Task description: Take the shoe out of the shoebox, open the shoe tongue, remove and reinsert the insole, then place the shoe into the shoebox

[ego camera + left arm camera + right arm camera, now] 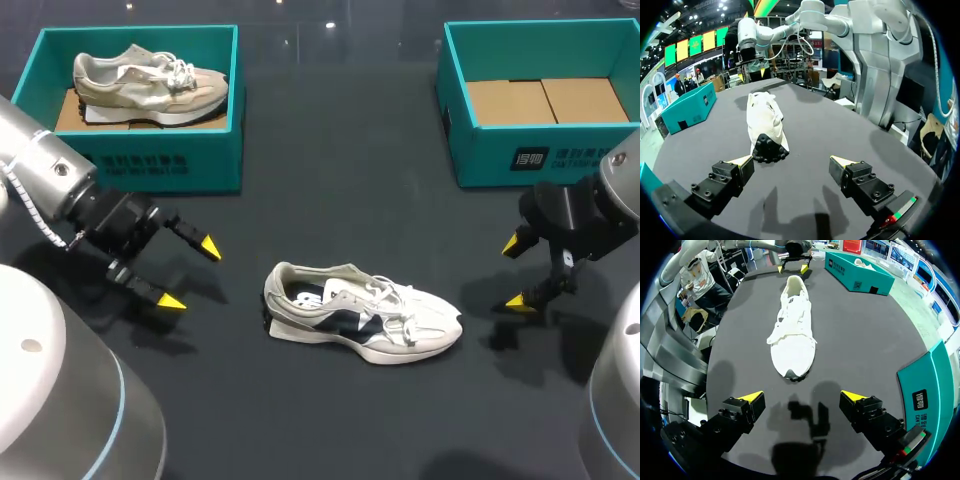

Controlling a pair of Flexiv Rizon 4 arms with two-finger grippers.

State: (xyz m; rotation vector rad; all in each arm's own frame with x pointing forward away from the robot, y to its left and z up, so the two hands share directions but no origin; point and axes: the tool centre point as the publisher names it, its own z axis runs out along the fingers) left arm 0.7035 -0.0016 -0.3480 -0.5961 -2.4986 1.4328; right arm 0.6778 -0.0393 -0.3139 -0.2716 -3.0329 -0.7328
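A white and navy lace-up sneaker [362,322] stands upright on its sole in the middle of the dark grey surface [330,200], outside both boxes. In the head view its heel points toward the left arm's side and its toe toward the right arm's side.

The left pincer [190,274] hangs low over the surface, near the heel but apart from it. Its yellow-tipped fingers are spread wide and grasp nothing. In the left wrist view the sneaker [765,125] lies just ahead of the left pincer [791,162], with its dark heel nearest, close to one finger. I cannot tell whether the heel touches that finger.

The right pincer [514,273] hangs off the toe end, clear of the sneaker. It is likewise released, with its fingers wide apart. In the right wrist view the sneaker [792,330] stretches away ahead of the right pincer [802,396], toe nearest and laces on top.

At the far left of the surface sits a teal cardboard shoebox [150,160] with a beige running shoe [150,82] lying in it. At the far right is a second teal shoebox [540,155], its brown cardboard floor in plain view. Both boxes stand well apart from the sneaker.
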